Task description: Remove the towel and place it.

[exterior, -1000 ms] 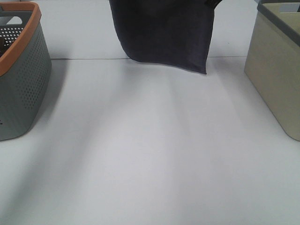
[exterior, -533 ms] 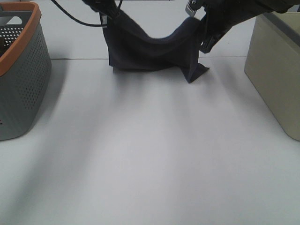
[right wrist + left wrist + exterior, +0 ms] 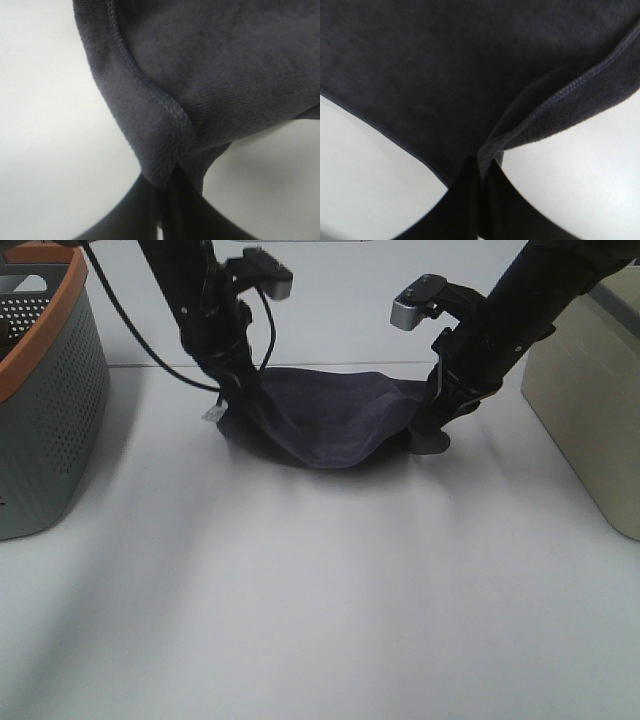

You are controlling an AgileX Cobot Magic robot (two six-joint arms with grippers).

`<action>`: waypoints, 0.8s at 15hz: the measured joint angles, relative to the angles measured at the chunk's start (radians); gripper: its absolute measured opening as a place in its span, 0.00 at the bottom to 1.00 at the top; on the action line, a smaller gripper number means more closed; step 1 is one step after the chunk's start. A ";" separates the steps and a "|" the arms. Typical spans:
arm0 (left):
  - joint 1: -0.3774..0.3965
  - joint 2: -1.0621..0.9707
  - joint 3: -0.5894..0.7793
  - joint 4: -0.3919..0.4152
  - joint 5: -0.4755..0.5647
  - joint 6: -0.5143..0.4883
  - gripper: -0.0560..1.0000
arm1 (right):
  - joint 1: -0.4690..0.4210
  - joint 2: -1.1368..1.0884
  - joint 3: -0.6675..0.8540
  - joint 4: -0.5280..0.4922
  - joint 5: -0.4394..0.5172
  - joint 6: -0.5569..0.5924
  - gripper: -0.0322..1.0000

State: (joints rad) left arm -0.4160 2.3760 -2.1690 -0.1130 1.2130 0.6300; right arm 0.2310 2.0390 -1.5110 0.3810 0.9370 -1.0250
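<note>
Both pairs of jaws are clamping shut on the towel (image 3: 320, 425), the left arm (image 3: 198, 315) pinching one hemmed corner and the right arm (image 3: 505, 330) the opposite one, apparently so the cloth is spreading flat rather than bunching. Between them the dark towel is sagging onto the white worktop (image 3: 320, 590), its middle seemingly resting there, well apart from the orange-rimmed basket (image 3: 50, 410) and the beige bin (image 3: 590, 410) flanking it.

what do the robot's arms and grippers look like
The left arm and right arm are black. A thin black cable hangs off the left, which carries a silver-grey wrist box; the right carries a silver-grey box. The fingers are black, tapering.
</note>
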 joint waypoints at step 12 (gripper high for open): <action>0.001 -0.172 0.423 -0.027 0.001 0.140 0.05 | 0.000 -0.004 0.109 -0.067 0.210 0.131 0.14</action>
State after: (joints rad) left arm -0.4150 2.2040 -1.7460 -0.1400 1.2140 0.7700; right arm 0.2310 2.0350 -1.4020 0.3140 1.1470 -0.8940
